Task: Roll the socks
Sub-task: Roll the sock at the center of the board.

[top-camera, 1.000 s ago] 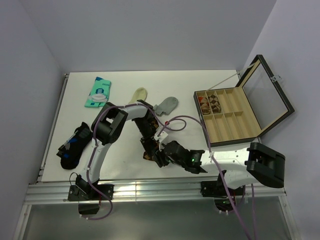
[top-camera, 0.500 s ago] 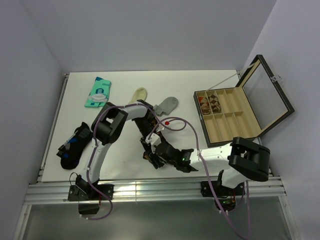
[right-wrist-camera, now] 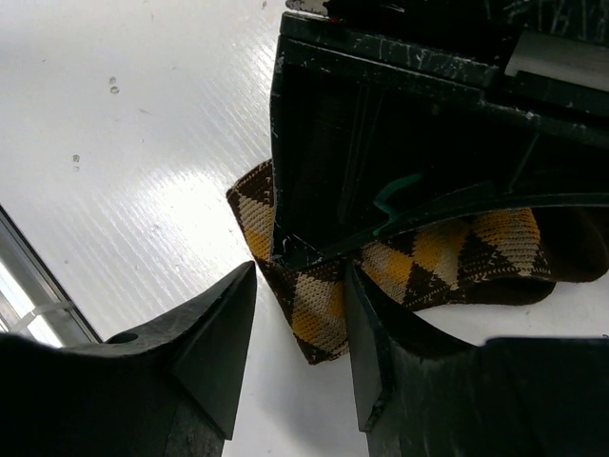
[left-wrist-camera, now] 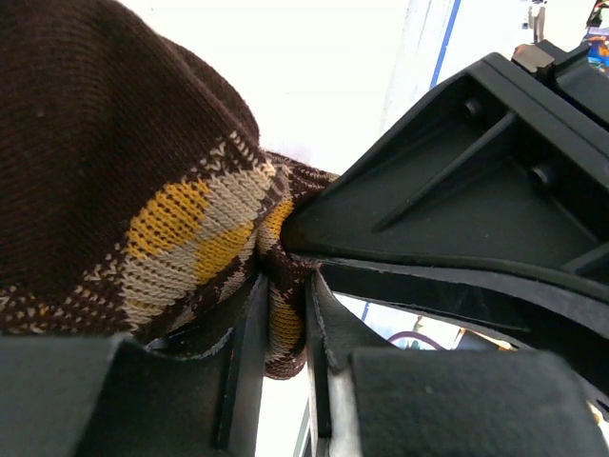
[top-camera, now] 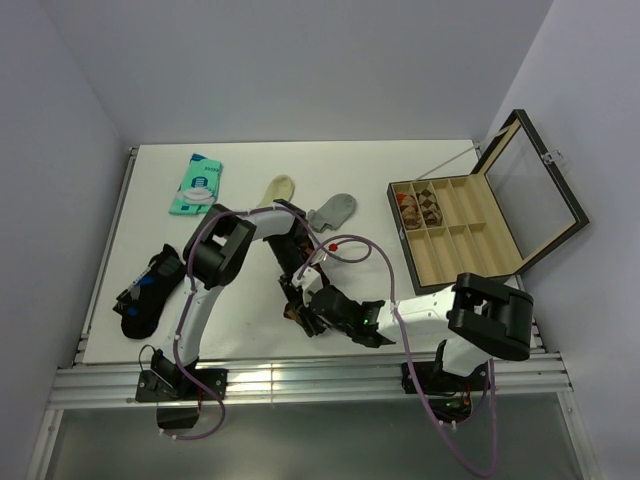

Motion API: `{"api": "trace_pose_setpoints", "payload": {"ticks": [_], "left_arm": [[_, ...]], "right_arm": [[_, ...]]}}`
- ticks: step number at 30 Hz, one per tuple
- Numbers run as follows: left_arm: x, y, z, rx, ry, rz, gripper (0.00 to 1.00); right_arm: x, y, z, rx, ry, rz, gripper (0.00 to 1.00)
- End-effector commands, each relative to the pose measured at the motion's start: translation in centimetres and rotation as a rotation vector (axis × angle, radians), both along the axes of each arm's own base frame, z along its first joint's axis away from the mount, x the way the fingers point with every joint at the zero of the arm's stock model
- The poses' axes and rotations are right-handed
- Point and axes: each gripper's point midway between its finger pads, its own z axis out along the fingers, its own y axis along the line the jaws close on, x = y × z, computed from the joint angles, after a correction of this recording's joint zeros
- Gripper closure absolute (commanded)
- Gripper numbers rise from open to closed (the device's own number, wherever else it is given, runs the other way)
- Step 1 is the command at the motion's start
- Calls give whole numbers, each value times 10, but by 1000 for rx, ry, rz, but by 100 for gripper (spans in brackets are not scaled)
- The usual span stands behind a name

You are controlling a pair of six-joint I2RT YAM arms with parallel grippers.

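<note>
Right at the bottom of the top view, a metal rail (top-camera: pixel 300 378) runs along the near edge, w/ both arm bases bolted to it. Just above, low centre of the white surface (top-camera: pixel 250 165), the two hands meet over the argyle sock (top-camera: pixel 291 316).

The left hand (left-wrist-camera: pixel 283 319) has its fingers pressed together on a fold of the brown and tan-orange knit, clamped on it, per the left wrist cam. The right hand (right-wrist-camera: pixel 300 319) has its fingers apart, straddling the sock's folded end. A sliver of white shows btwn one finger and the fabric, so it isn't gripping. The sock lies bunched on the surface under both hands, mostly hidden in the top view. Purple cables (top-camera: pixel 345 245) loop over the arms.

Mid left of the frame is a dark sock w/ blue patches (top-camera: pixel 148 290), near the surface's left edge and well apart from the hands. Mid right is an open wooden box (top-camera: pixel 470 240), lid tilted back, split into compartments, w/ rolled socks (top-camera: pixel 418 205) in its upper-left ones.

Further up, centre, the grey sock (top-camera: pixel 334 210) and cream sock (top-camera: pixel 279 189) lie near each other, not touching. Upper left is a flat teal-and-white packet (top-camera: pixel 197 185); its print is too small to read.

The surface is matte white, w/ glare in the right wrist cam. The walls behind and at both sides are plain pale lilac-grey.
</note>
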Motion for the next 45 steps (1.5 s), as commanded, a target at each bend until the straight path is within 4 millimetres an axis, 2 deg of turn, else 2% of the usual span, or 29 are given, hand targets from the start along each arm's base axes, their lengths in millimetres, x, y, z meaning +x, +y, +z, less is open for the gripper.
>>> {"api": "trace_pose_setpoints", "payload": {"ticks": [1,6,9,11,15,24,28,34,36,38,39,41,45], "left_arm": [[3,5,-9,-12,-21,-35,75],[14,6,-10,8,-55,8,74],[22,8,-17,41,-90,29,77],[25,10,-23,68,-104,40,79],[24,14,-30,97,-102,37,83],[25,15,-32,117,-103,35,85],[24,16,-33,120,-98,35,85],[23,17,-34,129,-95,30,84],[22,18,-34,132,-88,27,83],[21,18,-32,118,-83,27,82],[20,17,-30,113,-83,28,79],[20,17,-31,111,-86,29,75],[25,15,-27,95,-100,60,68]], "right_arm": [[-10,-16,-25,-59,44,-21,51],[-8,-21,-31,-102,27,-48,51],[-5,-20,-31,-136,1,-67,52],[-8,-20,-30,-166,-18,-60,47],[-7,-18,-25,-194,-45,-59,42],[-3,-19,-8,-308,-146,-78,43],[-2,-17,-8,-347,-171,-71,43],[0,-27,-22,-456,-193,-80,44],[0,-27,-25,-473,-197,-78,45],[0,-27,-32,-492,-194,-74,54],[0,-26,-33,-498,-193,-73,65],[-1,-25,-38,-505,-186,-71,76],[-6,-22,-41,-462,-160,-71,80]]}}
